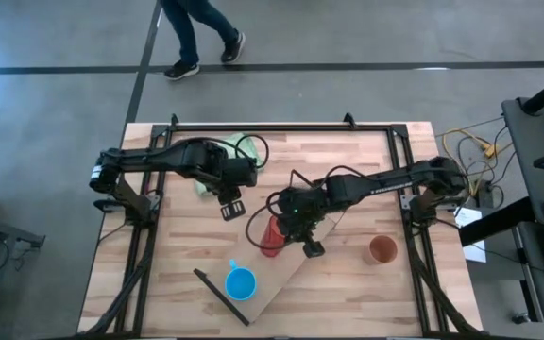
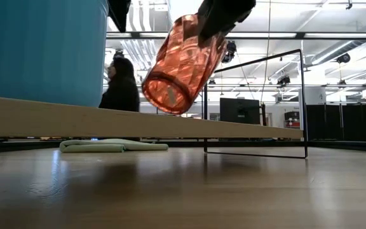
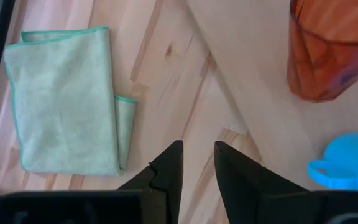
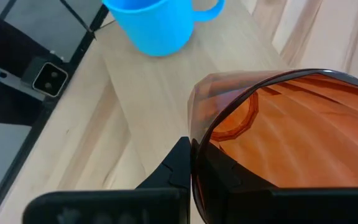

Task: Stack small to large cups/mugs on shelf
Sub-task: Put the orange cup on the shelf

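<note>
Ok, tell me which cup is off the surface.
The red ribbed tumbler, tilted in the right gripper. The blue mug sits on the shelf; the brown-orange cup on the table.

Your high camera looked straight down on the whole table (image 1: 187,255), while the low one sat at tabletop height, facing the room. Both wrist cameras looked down closely and shared the blue mug (image 3: 347,163) and red tumbler (image 4: 291,143).

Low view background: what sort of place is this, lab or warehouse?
Likely a robotics lab or open workshop. The low view shows exposed ceiling ducts and strip lights, monitors on benches and a person; the high view shows a concrete floor with taped lines and loose cables.
</note>
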Motion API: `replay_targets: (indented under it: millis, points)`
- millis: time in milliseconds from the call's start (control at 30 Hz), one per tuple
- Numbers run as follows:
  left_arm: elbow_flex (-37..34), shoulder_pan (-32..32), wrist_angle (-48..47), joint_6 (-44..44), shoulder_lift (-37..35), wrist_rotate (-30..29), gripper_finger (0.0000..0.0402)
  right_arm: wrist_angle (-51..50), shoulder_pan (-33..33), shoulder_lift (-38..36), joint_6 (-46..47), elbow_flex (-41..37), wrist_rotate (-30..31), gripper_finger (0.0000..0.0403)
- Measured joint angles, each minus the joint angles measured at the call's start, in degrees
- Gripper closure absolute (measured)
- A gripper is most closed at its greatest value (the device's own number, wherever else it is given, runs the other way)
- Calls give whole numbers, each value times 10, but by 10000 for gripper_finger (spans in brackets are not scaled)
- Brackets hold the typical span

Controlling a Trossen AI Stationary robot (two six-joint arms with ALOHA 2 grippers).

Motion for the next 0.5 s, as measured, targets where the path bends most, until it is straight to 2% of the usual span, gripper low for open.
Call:
replay_targets:
  millis: [333,500]
  points:
    - [2,0,-2,9,0,0,324,-2,3,38,-4,19,-2,394]
    - [2,0,-2,33,0,0,324,-5,10,39,-6,23,14,380]
